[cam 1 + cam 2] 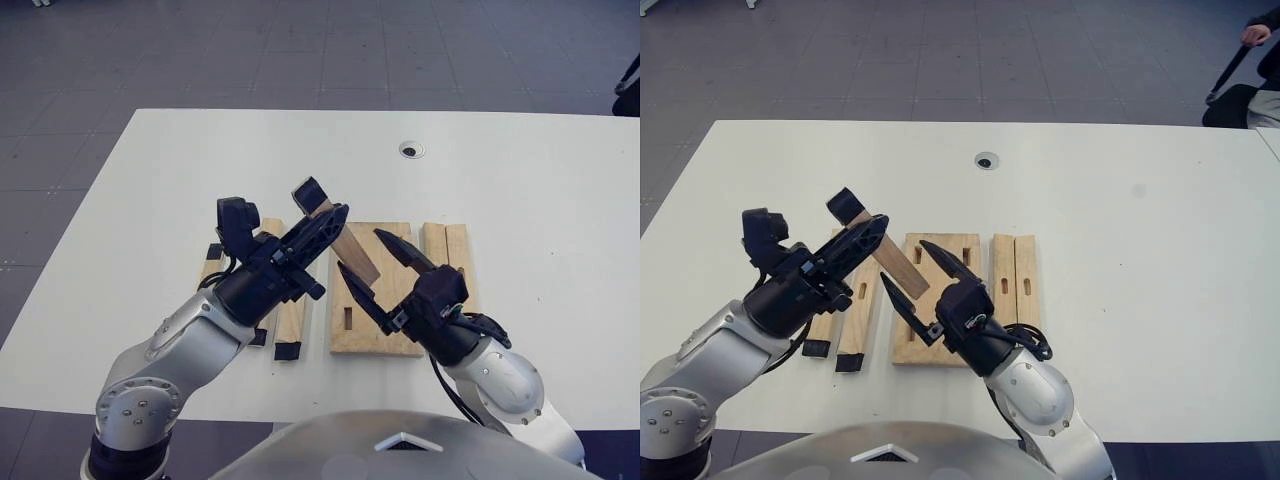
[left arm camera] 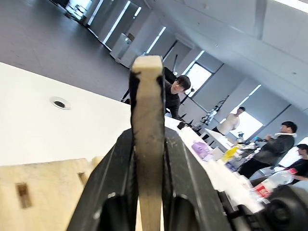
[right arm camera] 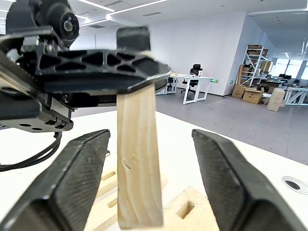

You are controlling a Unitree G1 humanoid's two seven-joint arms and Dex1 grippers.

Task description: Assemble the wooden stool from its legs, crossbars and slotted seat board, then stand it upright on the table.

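1. Since the left gripper (image 1: 335,215) has its jaws clamped on the leg (image 1: 357,258) just below the black cap (image 1: 310,190), I'd say the step in hand is a hand-off, or a guided insertion over the seat board (image 1: 370,338).
2. Meanwhile the right gripper (image 1: 361,252) sits above the seat board with jaws wide. One is on either side of the leg's bare lower end, and neither touches it as far as the right wrist view lets me tell.
3. To do this well, I'd back the right jaws straight away from that lower end while the left keeps its hold. Otherwise the stick can pivot and drop.
4. After that, line the bare end up with a slot (image 1: 347,318) in the seat board and push straight down, not at the slant it has now.
5. As for the leg itself, it's a flat rectangular stick of pale wood. It's held tilted in the air above the seat board, with the capped end higher and leaning toward the board's left.
6. The seat board lies flat on the table (image 1: 520,200). Two more capped legs (image 1: 290,325) lie just to its left and two slotted pieces (image 1: 445,250) just to its right, and nothing looks fitted yet.
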